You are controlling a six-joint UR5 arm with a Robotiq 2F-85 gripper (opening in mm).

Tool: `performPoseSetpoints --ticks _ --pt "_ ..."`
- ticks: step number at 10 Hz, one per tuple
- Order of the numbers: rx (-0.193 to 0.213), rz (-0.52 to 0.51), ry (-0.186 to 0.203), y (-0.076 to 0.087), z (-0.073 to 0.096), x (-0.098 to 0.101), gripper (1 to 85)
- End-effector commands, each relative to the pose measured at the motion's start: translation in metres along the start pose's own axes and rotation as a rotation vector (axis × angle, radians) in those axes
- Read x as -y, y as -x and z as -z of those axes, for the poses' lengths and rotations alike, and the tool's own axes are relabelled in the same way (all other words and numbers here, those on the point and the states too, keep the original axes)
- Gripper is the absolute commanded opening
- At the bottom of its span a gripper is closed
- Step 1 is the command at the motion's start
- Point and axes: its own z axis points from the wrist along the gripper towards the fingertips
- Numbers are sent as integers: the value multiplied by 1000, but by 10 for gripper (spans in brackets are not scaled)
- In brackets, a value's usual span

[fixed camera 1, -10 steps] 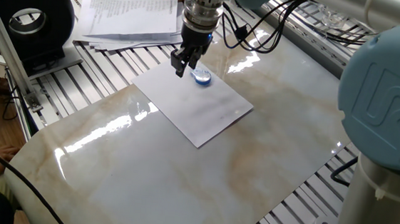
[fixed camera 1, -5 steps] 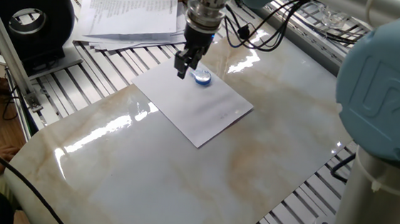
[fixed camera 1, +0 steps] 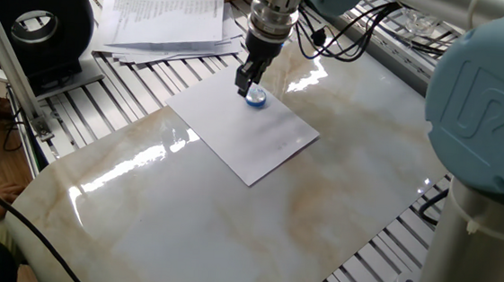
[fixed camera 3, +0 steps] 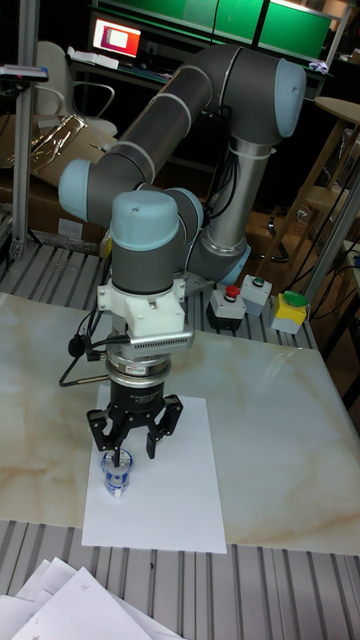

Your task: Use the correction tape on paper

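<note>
The paper (fixed camera 1: 252, 137) lies flat on the marble tabletop, a plain white sheet that also fills the lower middle of the tall fixed view (fixed camera 3: 170, 490). On its corner closest to the printed stack stands the correction tape (fixed camera 1: 255, 96), small, blue and clear (fixed camera 3: 115, 478). My gripper (fixed camera 1: 249, 83) hangs just above the tape, pointing straight down. In the tall fixed view the gripper (fixed camera 3: 132, 452) is open with its fingers spread. One fingertip (fixed camera 3: 113, 455) is right over the tape and the other is off to the side. Nothing is held.
A stack of printed papers (fixed camera 1: 167, 22) lies beyond the sheet, its corner showing low in the tall fixed view (fixed camera 3: 70, 610). A black round device (fixed camera 1: 36, 16) stands at the far left. Cables (fixed camera 1: 332, 39) trail behind the arm. Button boxes (fixed camera 3: 250, 300) sit by the robot base.
The gripper has shifted slightly right, towards the tape, and turned about its vertical axis. The tape and the sheet have not moved.
</note>
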Motion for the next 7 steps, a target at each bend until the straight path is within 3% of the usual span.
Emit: performPoseSetpoints --ticks 1,3,6,7 --pt "-19 -126 -35 -6 3 9 500" --pt "24 -201 27 6 3 -6 507" --pt "-1 -128 6 -1 3 -1 510" --pt "2 -113 21 0 1 4 510"
